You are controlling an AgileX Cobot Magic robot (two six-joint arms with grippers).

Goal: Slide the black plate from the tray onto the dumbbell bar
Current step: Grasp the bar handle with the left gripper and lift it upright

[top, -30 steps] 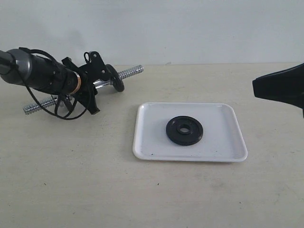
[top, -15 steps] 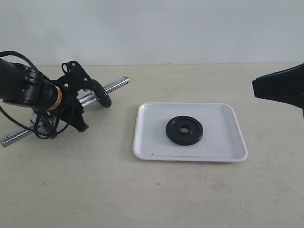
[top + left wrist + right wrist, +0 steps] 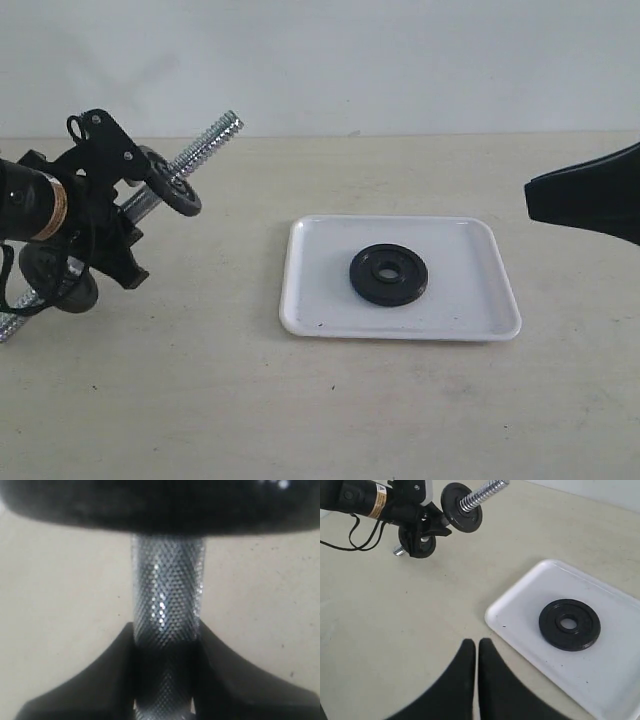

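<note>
Swivelling looked likely; left claw (image 3: 166, 650) pinched the tilted knurled chrome dumbbell bar (image 3: 167, 580) at one spot; right claw (image 3: 472, 647) hung pressed together.

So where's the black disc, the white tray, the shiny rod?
flat round black weight plate (image 3: 413, 282): exterior view, flat outer band.
shallow white plastic tray (image 3: 470, 295): exterior view, bare floor.
shiny chrome dumbbell bar (image 3: 212, 137): exterior view, threaded end.

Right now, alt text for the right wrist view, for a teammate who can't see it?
The black plate lies flat in the white tray, untouched. The right gripper, shut and empty, hangs over the table beside the tray. Farther off, the left gripper clamps the dumbbell bar, its threaded end sticking out past a mounted disc.
</note>
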